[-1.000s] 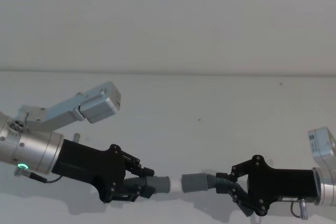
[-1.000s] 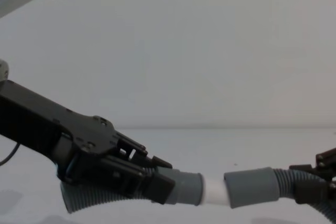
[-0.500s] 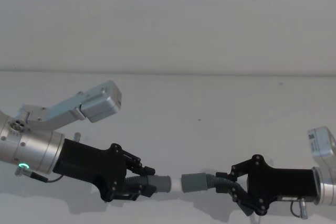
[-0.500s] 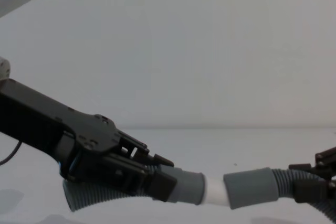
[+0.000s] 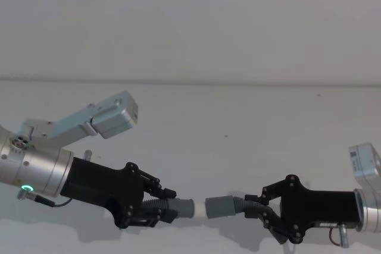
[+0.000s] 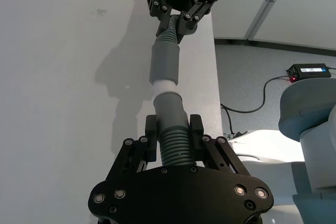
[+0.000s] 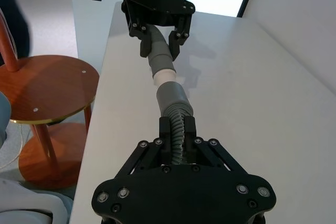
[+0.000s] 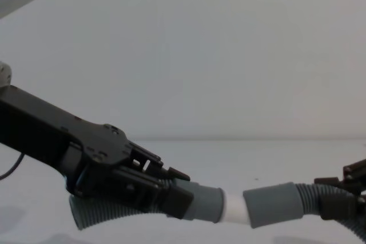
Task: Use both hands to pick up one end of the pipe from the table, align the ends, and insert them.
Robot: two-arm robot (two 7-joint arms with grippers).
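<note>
Between both tools (image 5: 159, 205) (image 5: 260, 206), pipe (image 5: 229, 207) ends

black grippers (image 5: 156, 207), silver arms (image 5: 33, 169)

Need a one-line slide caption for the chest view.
Left gripper and right gripper hold the pipe's two ends; white spigot meets the socket cuff, not fully inserted.

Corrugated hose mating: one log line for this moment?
step: insertion | left claw: shut on dark grey corrugated hose behind white-spigot cuff | right claw: shut on hose behind grey socket cuff | spigot tip at socket mouth, white band exposed
</note>
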